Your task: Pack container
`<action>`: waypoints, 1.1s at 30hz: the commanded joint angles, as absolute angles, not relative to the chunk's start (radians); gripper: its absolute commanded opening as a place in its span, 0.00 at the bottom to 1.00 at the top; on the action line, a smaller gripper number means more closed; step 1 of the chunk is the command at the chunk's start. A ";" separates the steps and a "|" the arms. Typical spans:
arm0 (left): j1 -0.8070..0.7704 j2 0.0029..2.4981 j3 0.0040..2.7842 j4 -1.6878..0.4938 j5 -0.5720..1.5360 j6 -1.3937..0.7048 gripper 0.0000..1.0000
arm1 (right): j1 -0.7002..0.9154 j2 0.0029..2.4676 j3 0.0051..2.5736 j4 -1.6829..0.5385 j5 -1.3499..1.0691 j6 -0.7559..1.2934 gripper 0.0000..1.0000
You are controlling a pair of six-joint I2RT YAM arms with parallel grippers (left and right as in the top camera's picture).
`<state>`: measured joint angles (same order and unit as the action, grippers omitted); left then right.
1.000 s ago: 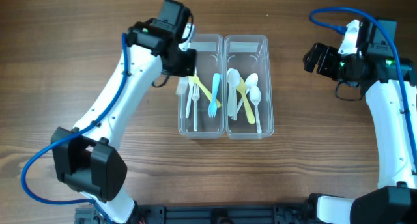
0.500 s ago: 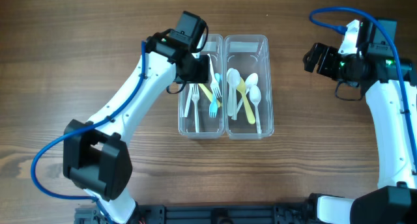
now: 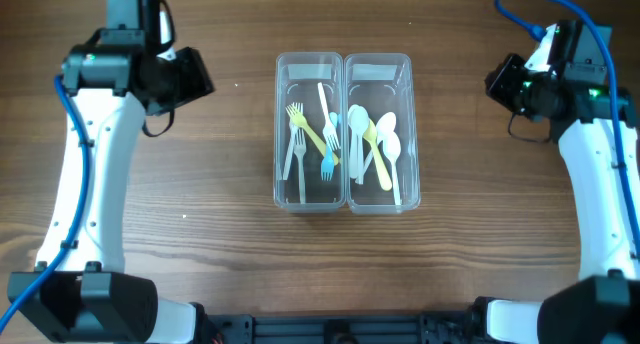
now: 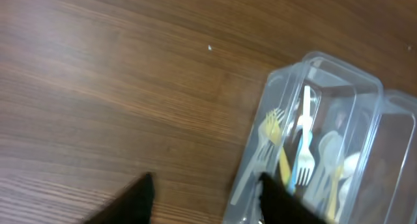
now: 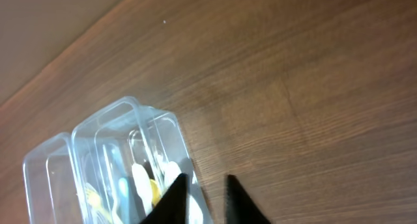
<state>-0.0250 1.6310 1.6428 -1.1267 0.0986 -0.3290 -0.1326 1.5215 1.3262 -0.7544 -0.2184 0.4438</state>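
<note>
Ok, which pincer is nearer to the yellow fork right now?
Left. The left pincer is out beside the fork compartment holding the yellow fork; the right pincer is farther off, past the spoon compartment on the other side.

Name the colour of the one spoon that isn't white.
Yellow. The spoon shows best in the overhead view, lying among white spoons in its container.

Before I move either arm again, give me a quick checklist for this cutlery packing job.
1. Forks all inside the left bin: ok.
2. Spoons all inside the right bin: ok.
3. Left jaws empty: ok, apart with nothing between.
4. Right jaws empty: ok, nothing between; open or shut: cannot tell, the gap is narrow.
5. Left arm and right arm off the bins: ok, both out at the sides.
6. Lids for the bins: cannot tell, none in view.
</note>
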 commanded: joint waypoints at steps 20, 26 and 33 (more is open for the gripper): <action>-0.019 0.973 1.677 -1.149 0.043 -0.056 0.65 | -0.129 0.803 1.356 -0.727 -0.348 -0.030 0.04; -0.019 0.893 1.677 -1.261 0.036 -0.055 1.00 | -0.129 0.622 1.356 -0.832 -0.345 -0.053 0.22; -0.019 0.893 1.674 -1.330 0.013 -0.056 1.00 | -0.129 0.612 1.347 -0.881 -0.345 -0.052 1.00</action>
